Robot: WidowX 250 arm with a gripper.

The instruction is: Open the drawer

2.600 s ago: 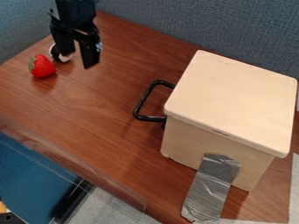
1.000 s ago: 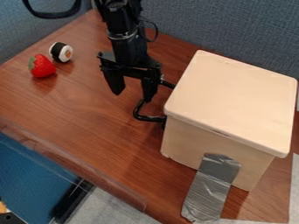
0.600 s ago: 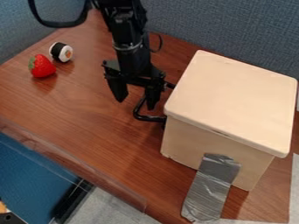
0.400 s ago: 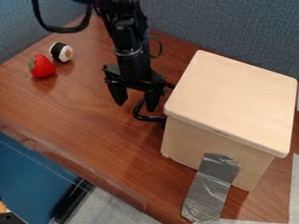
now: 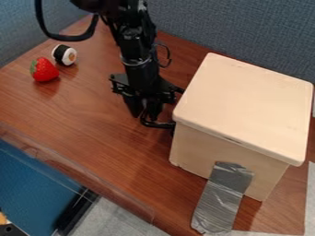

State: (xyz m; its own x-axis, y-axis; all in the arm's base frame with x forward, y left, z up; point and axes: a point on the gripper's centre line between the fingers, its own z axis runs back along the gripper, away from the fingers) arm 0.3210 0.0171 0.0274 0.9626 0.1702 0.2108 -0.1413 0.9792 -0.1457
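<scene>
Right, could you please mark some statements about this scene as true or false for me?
1. The pincer is down at the black handle. True.
2. The drawer is pulled far out. False: only the handle is seen jutting out from the box.
3. The grey tape is stuck across the top of the lid. False: the tape runs from the box's side down to the table.
4. The strawberry and the sushi roll are near each other. True.
5. The sushi roll sits on the lid. False: it is on the table.
</scene>
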